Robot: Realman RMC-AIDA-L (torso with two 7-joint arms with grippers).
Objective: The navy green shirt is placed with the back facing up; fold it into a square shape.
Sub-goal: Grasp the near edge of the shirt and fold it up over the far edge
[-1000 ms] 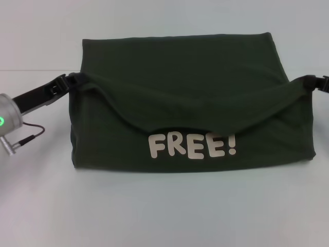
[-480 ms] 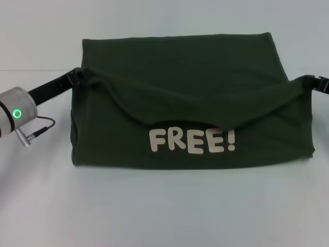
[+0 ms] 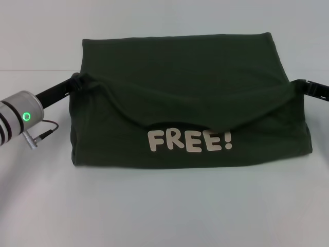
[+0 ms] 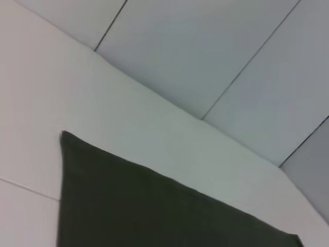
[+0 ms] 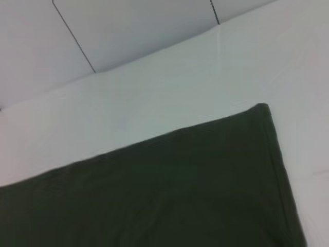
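- The large dark olive-green short-sleeved shirt of soft matte fabric (image 3: 180, 72) lies across the middle of the pale white desk (image 3: 164, 211), already narrowed into a wide band.
- Contrary to a plain shirt, cream block letters reading "FREE!" (image 3: 190, 141) show on the lower layer, below a raised flap.
- The left gripper (image 3: 77, 81) meets the flap's left corner at the shirt's left edge, with its silver wrist and green light lower left.
- The right gripper (image 3: 303, 86) meets the flap's right corner at the shirt's right edge.
- Each pair of jaws appears clamped on its corner of cloth, since both corners sit lifted and the edge sags between them; the tips themselves are buried in fabric.
- Both wrist views show only flat green cloth (image 4: 154, 211) (image 5: 154, 190) and desk beyond it, not the jaws.
- My judgement: the step in hand is carrying this held edge over to make the next fold.
- To do it well, the 2 arms should travel at the same height and pace, so the edge stays level.
- Slightly more tension between the corners would take out the middle sag, which otherwise may land first and wrinkle.
- The edge should come down parallel to the shirt's far border, corners aligned, before letting go.
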